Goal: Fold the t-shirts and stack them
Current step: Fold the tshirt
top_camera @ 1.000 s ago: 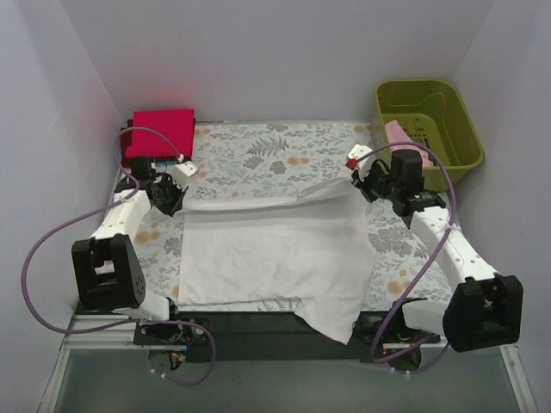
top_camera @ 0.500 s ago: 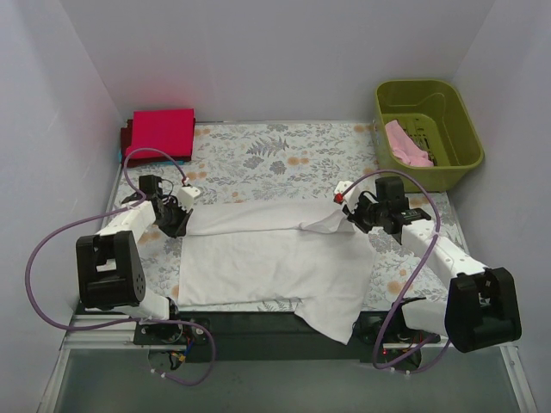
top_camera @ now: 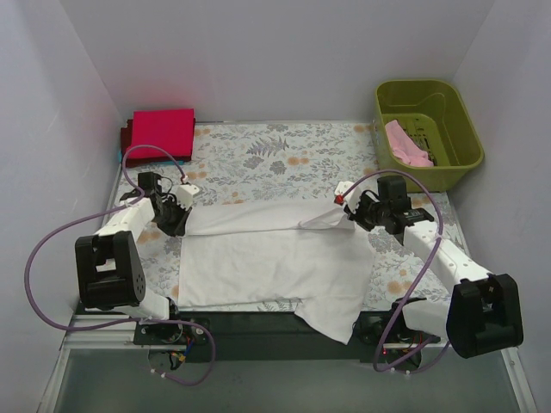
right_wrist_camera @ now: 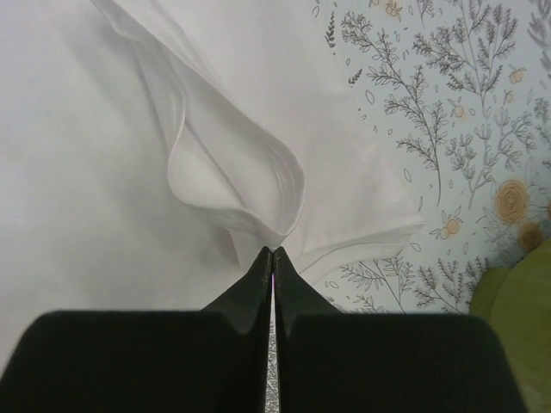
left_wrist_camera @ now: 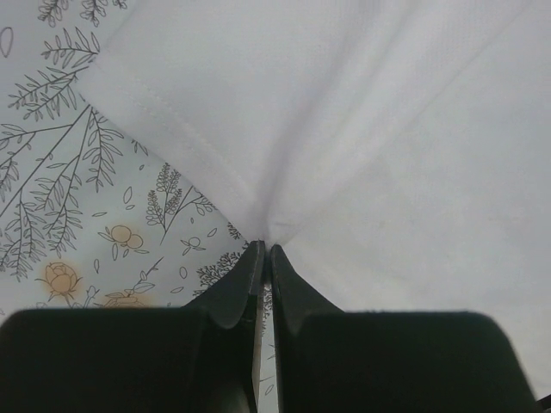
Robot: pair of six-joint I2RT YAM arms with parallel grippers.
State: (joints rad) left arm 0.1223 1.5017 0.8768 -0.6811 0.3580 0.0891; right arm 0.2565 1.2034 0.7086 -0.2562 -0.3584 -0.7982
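Nearby, an olive-green basket (top_camera: 466,148) sits at the far right, beside the floral table cover (top_camera: 275,151) and just beyond the right arm's wrist. A purple cable (top_camera: 39,258) loops outboard of the left arm, and another along the inner side of the right arm, off the cloth.

Count: three t-shirts, one basket, two grippers.

Pink t-shirt (top_camera: 406,144): crumpled inside the basket.
Red t-shirt (top_camera: 162,132): folded flat at the far left corner.
White t-shirt (top_camera: 271,262): spread mid-table. Its far part is doubled over toward the near side as a long band between the grippers. One near corner hangs over the table's front edge.

Left gripper (left_wrist_camera: 265,251): fingers pinched on a stitched hem of the white t-shirt, cloth puckered at the tips.
Right gripper (right_wrist_camera: 272,252): fingers pinched on a curled, layered fold of the same shirt.
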